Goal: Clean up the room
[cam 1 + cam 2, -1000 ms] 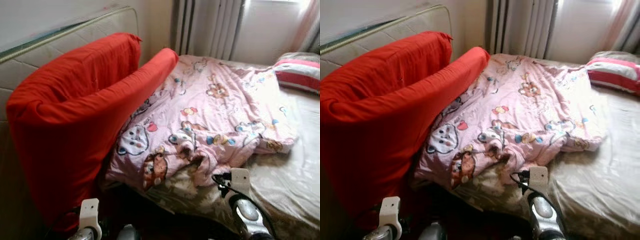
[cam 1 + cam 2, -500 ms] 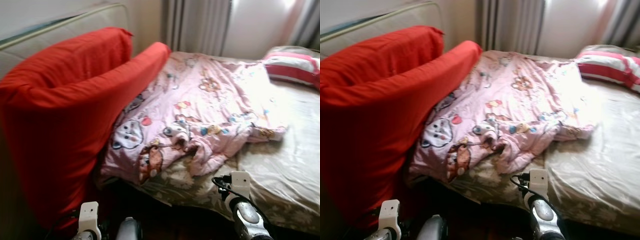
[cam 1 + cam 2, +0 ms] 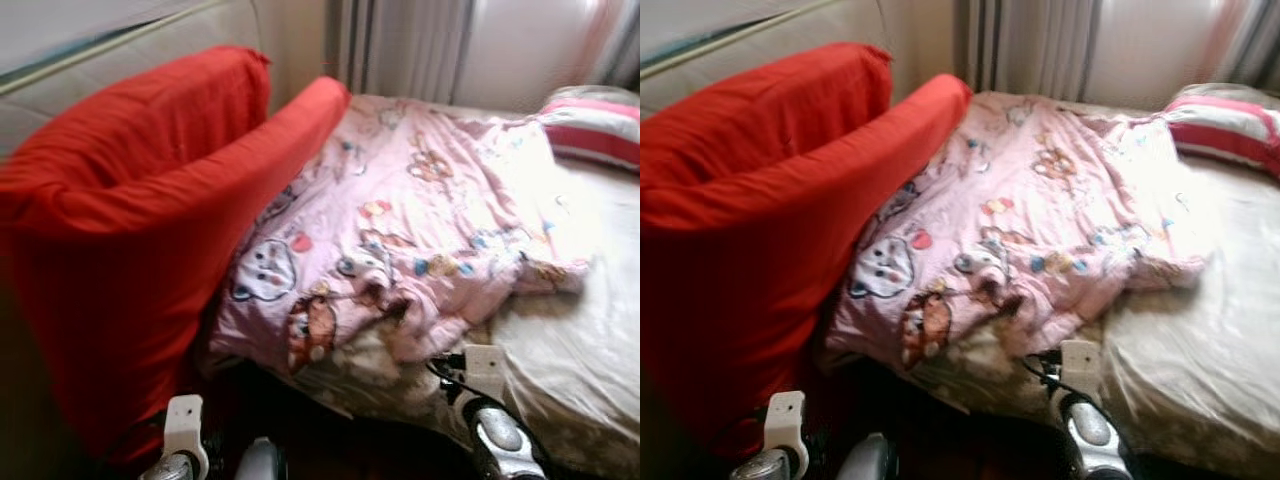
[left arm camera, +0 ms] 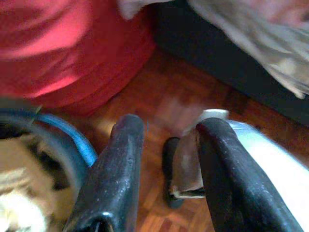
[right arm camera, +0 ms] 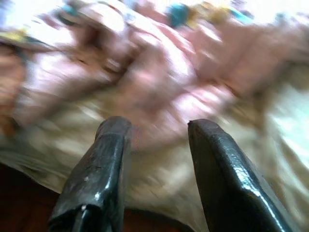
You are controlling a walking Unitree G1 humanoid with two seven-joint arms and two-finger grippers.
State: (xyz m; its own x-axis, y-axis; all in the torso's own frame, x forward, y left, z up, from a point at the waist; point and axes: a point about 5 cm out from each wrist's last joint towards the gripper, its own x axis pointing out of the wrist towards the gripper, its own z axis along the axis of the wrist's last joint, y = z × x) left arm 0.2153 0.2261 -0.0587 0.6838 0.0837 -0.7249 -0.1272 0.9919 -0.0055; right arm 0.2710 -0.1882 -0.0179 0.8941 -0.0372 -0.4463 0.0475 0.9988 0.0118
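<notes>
A bed (image 3: 590, 330) spans the view, a pink cartoon blanket (image 3: 420, 230) rumpled over its near side, hanging at the near edge. A big red cushion (image 3: 130, 240) leans against the headboard (image 3: 120, 55) at left, a striped pillow (image 3: 595, 130) far right. Since 0.5 s ago the camera shifted; the bedding lies unchanged. The right gripper (image 5: 154, 140), its 2 fingers spread, faces the blanket edge. The left gripper (image 4: 166, 140), also spread, hangs over wooden floor (image 4: 145, 92) beside the cushion.
</notes>
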